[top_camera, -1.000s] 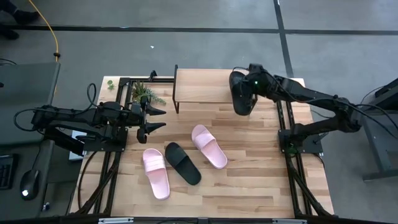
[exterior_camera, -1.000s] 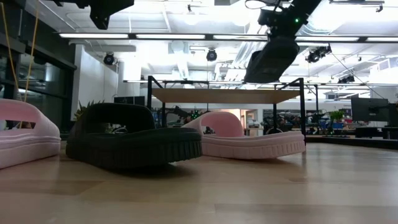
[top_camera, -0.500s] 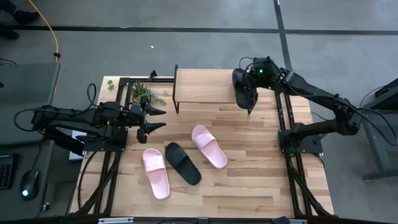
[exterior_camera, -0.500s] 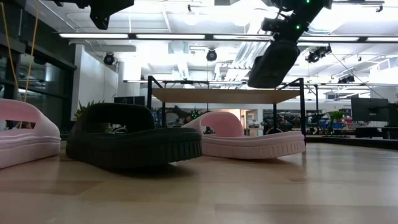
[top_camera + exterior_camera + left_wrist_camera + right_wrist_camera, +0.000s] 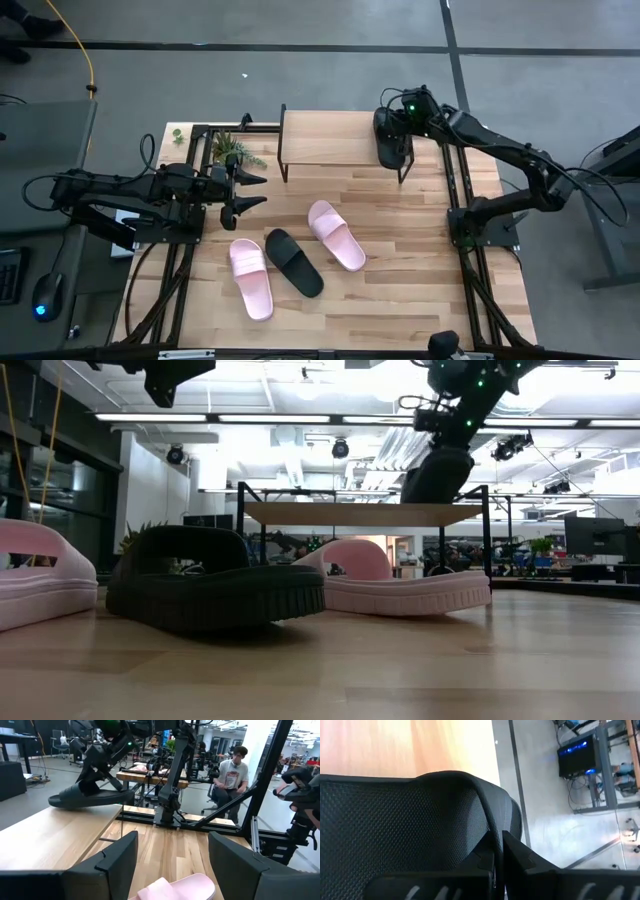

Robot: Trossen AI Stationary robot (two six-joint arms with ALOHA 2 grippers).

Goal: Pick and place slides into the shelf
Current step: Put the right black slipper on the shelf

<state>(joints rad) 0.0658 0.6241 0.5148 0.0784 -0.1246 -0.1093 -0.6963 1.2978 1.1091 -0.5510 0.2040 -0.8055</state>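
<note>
The right pincer (image 5: pixel 392 122) is over the right end of the shelf (image 5: pixel 325 138), clamped on a black sandal (image 5: pixel 390 140). From above, that sandal lies along the shelf's right edge. From desk height it hangs tilted, its lower end right at the plank top; I cannot tell whether it touches. In the right wrist view the two dark fingers (image 5: pixel 520 857) pinch the thin edge of the sandal's strap between them, with the textured black surface filling most of the picture.

The left pincer (image 5: pixel 250 190) waits at the left side of the desk (image 5: pixel 420 280), raised, with its fingers wide apart and nothing between them. It points across the desk toward the right arm's base.

Three more sandals lie on the desk in front of the shelf: a pink sandal (image 5: pixel 250 278) on the left, a second black sandal (image 5: pixel 294 262) just beside it in the middle, and another pink sandal (image 5: pixel 336 235) on the right, nearer the shelf. A small green plant (image 5: pixel 234 150) sits by the shelf's left end.

Beyond the desk, a person (image 5: pixel 233 772) sits in the room.
</note>
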